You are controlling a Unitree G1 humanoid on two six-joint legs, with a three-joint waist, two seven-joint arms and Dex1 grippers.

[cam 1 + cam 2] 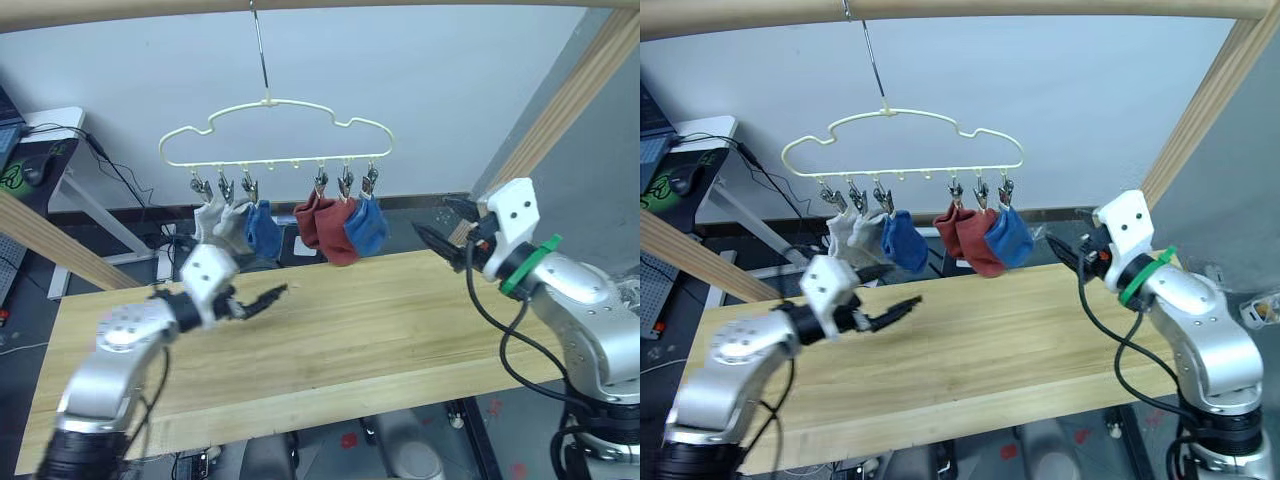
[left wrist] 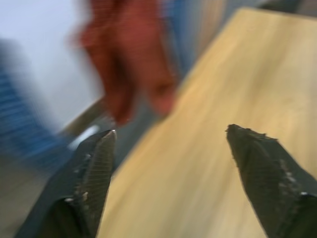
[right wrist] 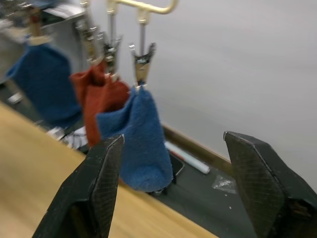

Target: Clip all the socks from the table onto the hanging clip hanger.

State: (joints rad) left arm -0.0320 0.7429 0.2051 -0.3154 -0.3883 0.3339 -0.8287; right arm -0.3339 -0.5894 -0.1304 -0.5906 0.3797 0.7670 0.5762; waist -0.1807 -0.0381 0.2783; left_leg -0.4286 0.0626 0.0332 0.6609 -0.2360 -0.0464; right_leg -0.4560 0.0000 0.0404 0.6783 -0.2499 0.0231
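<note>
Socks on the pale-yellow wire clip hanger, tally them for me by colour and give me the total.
Light grey knit ankle socks: 2
Blue knit ankle socks: 2
Rust-red knit ankle socks: 2
Total: 6, all clipped to the pale-yellow wire clip hanger; none lie on the light-wood plank table.

1. Clip hanger (image 1: 276,133) hung above the table's (image 1: 380,330) far edge.
2. Six socks (image 1: 325,225) hung clipped beneath it: three left, three right.
3. Left gripper (image 1: 262,300) over table; right gripper (image 1: 440,235) right of the socks.
</note>
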